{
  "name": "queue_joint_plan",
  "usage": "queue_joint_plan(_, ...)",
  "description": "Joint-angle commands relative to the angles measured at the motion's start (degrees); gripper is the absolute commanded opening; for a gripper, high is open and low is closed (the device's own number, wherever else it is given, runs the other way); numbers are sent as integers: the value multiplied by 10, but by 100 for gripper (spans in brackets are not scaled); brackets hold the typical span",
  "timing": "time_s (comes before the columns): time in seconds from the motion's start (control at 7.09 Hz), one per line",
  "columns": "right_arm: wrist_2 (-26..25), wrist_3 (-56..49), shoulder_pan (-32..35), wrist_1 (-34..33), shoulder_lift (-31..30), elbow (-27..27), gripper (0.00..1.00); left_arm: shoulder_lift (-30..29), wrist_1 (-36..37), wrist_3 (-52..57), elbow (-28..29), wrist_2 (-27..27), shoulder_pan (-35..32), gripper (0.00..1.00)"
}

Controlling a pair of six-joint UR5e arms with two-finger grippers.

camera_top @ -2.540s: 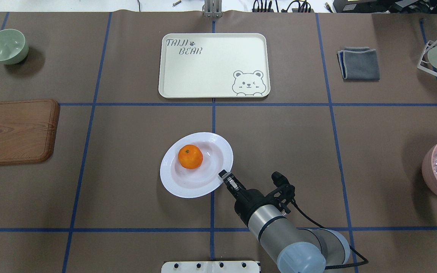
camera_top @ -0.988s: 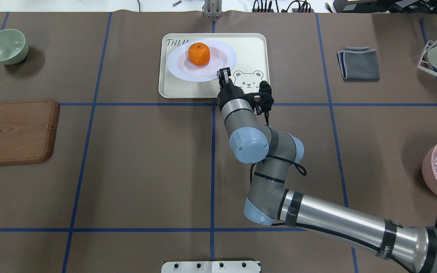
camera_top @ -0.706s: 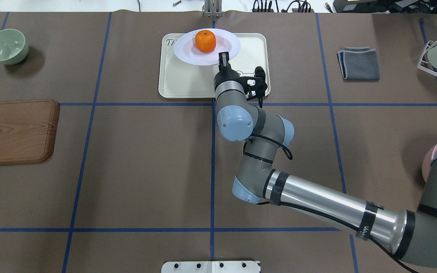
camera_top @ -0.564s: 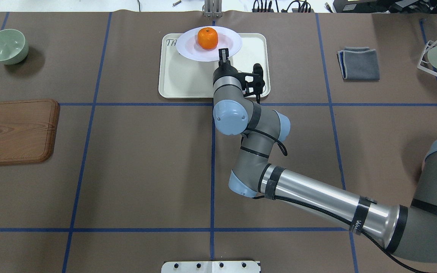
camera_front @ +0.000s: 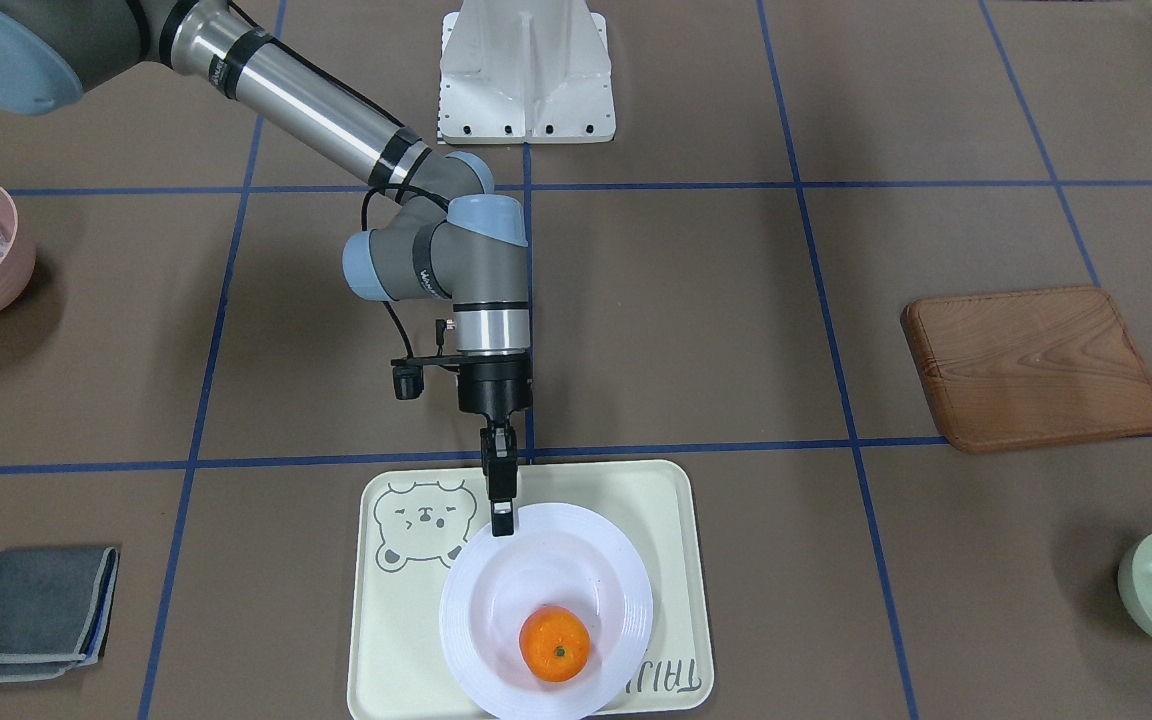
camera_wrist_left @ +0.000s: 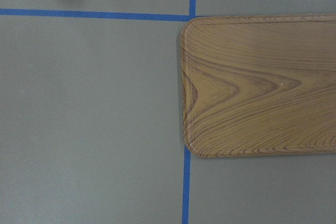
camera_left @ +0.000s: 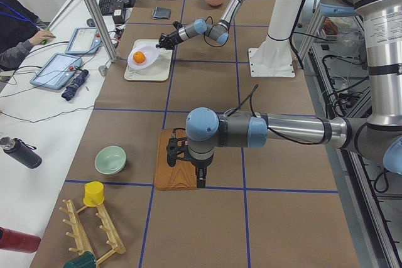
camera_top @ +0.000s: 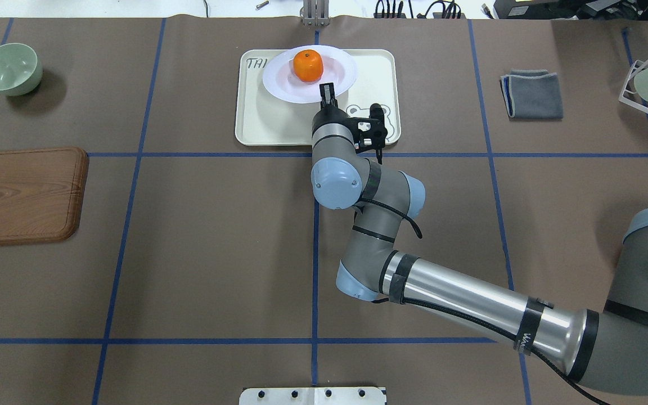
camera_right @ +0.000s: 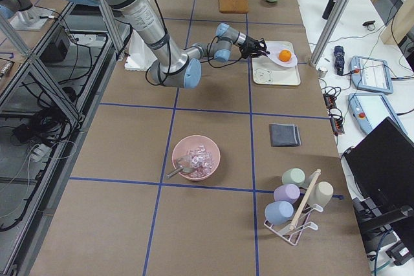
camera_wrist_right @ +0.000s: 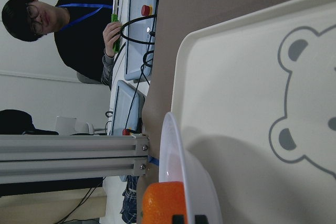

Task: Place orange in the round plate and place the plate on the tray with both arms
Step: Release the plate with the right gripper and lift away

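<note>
I had the right claw (camera_top: 327, 94) clamped on the near rim of the round plate (camera_top: 284, 84), its fingers pinched together over the ridged edge. The orange (camera_top: 307, 65) sat in the plate's well, toward the side away from the claw. The plate was over the tray (camera_top: 268, 126), which lay at the middle of the bench's (camera_top: 189, 236) far edge, on the operators' side. The plate covered part of the lettering at the tray's far left corner and overhung the tray's far long edge. From the right wrist camera I saw the rim edge-on with a shadow on the tray beneath it, but I could not tell whether the plate's base touched the tray. The left claw (camera_left: 200, 179) hung over an edge of the wooden board (camera_left: 168, 177) toward the bench's left end, well apart from the tray. Whether its fingers were apart or together I could not tell.
</note>
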Motion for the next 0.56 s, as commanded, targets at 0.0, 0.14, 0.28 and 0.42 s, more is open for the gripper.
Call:
queue_joint_plan(0.0, 26, -150, -12, -1, -28, 66, 100, -1, -1, 1, 2, 1, 0, 98)
queue_joint_plan(0.14, 70, -272, -12, -17, -45, 109, 100, 0, -1, 1, 1, 1, -1, 98)
queue_joint_plan(0.28, 88, -327, -12, -103, -46, 137, 100, 0, -1, 1, 1, 1, -1, 98)
queue_joint_plan(0.42, 126, -410, -11, -170, -47, 172, 100, 0, 0, 1, 1, 1, -1, 98)
